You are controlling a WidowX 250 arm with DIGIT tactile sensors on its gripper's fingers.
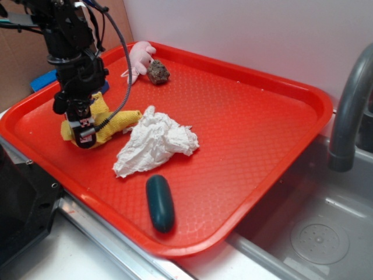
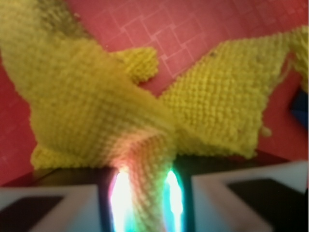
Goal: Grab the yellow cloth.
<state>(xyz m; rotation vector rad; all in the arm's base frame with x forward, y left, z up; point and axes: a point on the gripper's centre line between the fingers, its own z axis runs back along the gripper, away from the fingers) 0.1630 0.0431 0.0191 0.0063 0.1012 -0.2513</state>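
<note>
The yellow cloth (image 1: 111,121) is a mustard woven rag lying bunched at the left of the red tray (image 1: 245,116). My gripper (image 1: 81,131) stands over its left part, shut on a pinched fold. In the wrist view the yellow cloth (image 2: 145,111) fills most of the picture, and a ridge of it runs down between my two glowing pads (image 2: 121,198); the gripper (image 2: 146,203) holds that ridge. The arm hides part of the cloth in the exterior view.
A white crumpled paper wad (image 1: 156,143) touches the cloth's right end. A dark teal oval object (image 1: 160,202) lies near the tray's front edge. A pink soft toy (image 1: 140,58) and a brown lump (image 1: 158,72) sit at the back. A sink (image 1: 317,233) and grey faucet (image 1: 349,111) are on the right.
</note>
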